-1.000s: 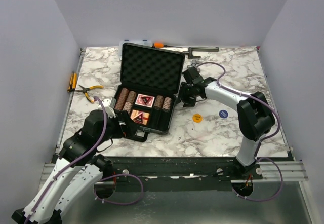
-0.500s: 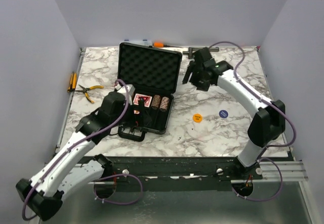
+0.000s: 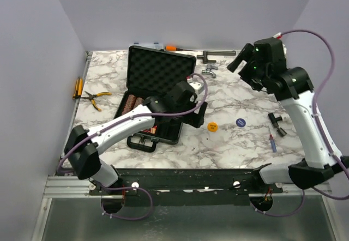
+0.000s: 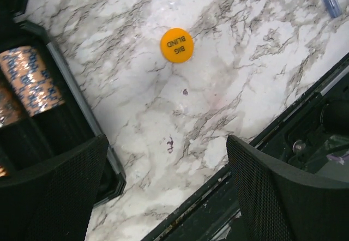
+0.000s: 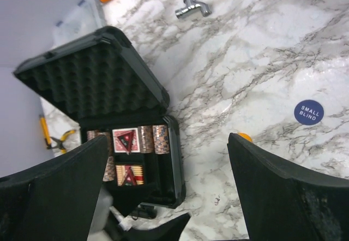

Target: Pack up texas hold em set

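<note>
Left pincer (image 4: pixel 169 197) gapes above marbled table (image 3: pixel 234 143), lavender walls (image 3: pixel 32 61).

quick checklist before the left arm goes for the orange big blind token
1. Left gripper open, empty: ok
2. Orange token lying flat, nothing on it: ok
3. Gripper over token: not ok, token lies ahead of it
4. Case lid up: ok
5. Right gripper away from the token: ok
6. Free slot for the token in the case: cannot tell
</note>
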Available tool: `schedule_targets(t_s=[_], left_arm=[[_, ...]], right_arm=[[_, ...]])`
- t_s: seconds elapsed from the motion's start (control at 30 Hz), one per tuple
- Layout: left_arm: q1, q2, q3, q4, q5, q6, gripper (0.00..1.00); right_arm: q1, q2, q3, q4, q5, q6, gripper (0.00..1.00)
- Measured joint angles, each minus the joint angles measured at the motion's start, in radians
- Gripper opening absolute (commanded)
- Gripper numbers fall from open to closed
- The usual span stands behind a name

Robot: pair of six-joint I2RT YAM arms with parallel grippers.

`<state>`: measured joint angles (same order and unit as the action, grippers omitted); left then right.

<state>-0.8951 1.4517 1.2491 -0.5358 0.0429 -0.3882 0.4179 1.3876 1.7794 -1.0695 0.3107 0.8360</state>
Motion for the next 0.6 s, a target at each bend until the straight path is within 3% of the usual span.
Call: schedule_targets(t_s=[0.17, 0.6], left_arm=[[-0.052, 0.179, 0.149, -0.009, -0.003, 0.037, 0.88], [-0.107, 0.504, 0.385, -0.067, 0.001, 0.103, 0.78]], right_arm=[[0.000, -0.136, 0.003, -0.014, -0.002, 0.008, 0.93], [0.000, -0.298, -0.019, 0.014, -0.066, 0.008, 0.93]])
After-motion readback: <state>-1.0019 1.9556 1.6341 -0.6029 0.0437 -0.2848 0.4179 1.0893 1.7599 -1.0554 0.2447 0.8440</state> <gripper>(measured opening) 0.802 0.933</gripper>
